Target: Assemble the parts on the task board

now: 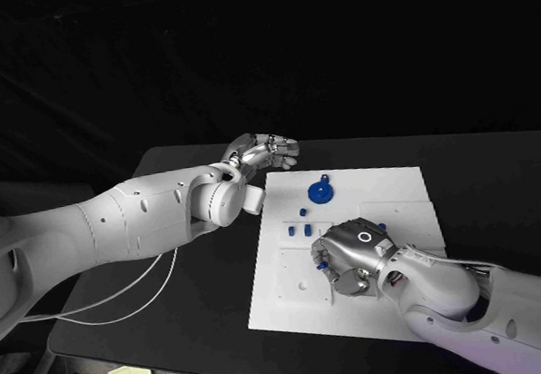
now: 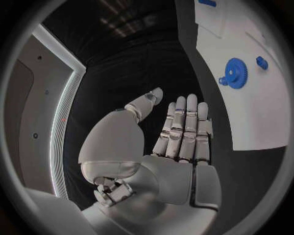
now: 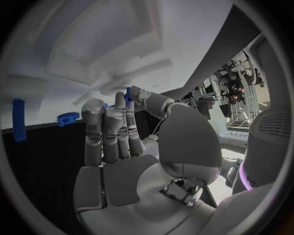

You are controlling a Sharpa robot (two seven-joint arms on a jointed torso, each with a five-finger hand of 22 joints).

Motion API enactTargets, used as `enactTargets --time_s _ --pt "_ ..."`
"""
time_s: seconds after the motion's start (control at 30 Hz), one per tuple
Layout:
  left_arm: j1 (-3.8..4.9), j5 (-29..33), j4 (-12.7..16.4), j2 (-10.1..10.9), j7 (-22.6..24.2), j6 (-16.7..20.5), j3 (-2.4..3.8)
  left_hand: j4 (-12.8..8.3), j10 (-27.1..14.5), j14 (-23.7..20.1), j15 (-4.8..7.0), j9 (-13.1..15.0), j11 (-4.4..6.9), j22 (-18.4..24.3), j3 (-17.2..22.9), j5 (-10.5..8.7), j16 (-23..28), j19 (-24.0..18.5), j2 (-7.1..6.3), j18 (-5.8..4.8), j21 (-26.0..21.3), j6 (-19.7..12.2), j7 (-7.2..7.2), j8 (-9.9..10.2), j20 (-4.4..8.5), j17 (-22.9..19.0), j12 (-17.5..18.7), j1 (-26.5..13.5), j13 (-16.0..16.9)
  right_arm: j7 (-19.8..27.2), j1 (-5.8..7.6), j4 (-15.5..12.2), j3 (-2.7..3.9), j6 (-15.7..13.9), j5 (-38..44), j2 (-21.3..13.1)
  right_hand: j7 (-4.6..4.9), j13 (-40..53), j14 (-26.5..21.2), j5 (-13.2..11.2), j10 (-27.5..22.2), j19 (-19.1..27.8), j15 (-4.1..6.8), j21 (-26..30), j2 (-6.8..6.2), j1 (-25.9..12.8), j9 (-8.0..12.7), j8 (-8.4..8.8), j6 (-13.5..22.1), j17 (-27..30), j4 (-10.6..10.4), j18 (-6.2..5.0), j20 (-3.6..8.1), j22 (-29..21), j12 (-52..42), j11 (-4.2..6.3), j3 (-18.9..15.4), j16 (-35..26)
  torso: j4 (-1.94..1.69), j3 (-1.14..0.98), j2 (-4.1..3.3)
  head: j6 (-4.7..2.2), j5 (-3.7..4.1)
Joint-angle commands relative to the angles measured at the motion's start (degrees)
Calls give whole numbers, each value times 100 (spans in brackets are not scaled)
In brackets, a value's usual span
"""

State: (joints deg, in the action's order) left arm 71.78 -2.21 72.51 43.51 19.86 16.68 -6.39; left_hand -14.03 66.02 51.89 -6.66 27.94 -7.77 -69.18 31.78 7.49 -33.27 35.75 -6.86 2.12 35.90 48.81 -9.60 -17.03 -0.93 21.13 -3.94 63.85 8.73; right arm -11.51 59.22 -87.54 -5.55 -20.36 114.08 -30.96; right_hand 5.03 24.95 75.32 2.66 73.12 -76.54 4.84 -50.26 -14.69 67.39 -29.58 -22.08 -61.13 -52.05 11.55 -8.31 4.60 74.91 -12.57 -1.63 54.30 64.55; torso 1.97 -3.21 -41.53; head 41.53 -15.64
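Over task board [image 1: 390, 193], right hand [image 1: 352, 253] perhaps pinching blue part [image 3: 129, 94].

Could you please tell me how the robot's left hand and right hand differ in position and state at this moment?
The left hand hovers off the task board, past its far left corner; the right hand is over the board's middle. The left hand holds nothing, fingers extended; the right hand pinches a small blue part at its fingertips. Both are silver, on white arms.
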Motion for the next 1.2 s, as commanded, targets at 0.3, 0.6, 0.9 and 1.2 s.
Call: enactTargets --time_s 0.3,0.6,0.9,1.2 --pt "15 27 18 6 52 -24 6 15 34 29 2 -9 -7 -10 -26 10 42 36 -6 65 -40 -13 -26 -25 0 14 -19 -65 -13 -144 -11 -27 -11 445 379 36 17 -4 -2 14 178 3 49 -37 33 -1 -9 -21 -12 5 8 -669 24 91 -7 59 33 -1 -3 4 -2 21 -6" --pt "15 27 27 7 48 -23 6 17 34 30 2 -9 -8 -11 -26 9 47 37 -8 65 -42 -14 -26 -25 0 19 -18 -65 -15 -190 -10 -41 -10 466 431 103 17 0 -2 14 178 4 49 -38 31 -1 -11 -20 -12 4 7 -669 24 92 -5 59 38 -1 -5 3 -3 30 -8" --pt "19 27 32 8 46 -24 6 19 34 30 2 -11 -8 -13 -26 8 53 38 -9 65 -45 -16 -27 -25 0 26 -18 -66 -18 -172 -9 -46 -10 501 423 162 17 6 -2 14 179 5 48 -38 30 -5 -16 -19 -12 4 1 -669 23 93 -3 59 46 -2 -3 4 -2 38 -13" --pt "28 27 33 8 42 -26 6 20 35 31 2 -12 -8 -14 -27 7 58 38 -10 64 -47 -17 -27 -24 0 32 -18 -66 -21 -146 4 5 -11 593 336 198 18 11 -2 14 178 5 48 -39 30 -13 -19 -18 -12 4 -5 -669 22 93 0 58 48 -2 0 4 -1 51 -14"
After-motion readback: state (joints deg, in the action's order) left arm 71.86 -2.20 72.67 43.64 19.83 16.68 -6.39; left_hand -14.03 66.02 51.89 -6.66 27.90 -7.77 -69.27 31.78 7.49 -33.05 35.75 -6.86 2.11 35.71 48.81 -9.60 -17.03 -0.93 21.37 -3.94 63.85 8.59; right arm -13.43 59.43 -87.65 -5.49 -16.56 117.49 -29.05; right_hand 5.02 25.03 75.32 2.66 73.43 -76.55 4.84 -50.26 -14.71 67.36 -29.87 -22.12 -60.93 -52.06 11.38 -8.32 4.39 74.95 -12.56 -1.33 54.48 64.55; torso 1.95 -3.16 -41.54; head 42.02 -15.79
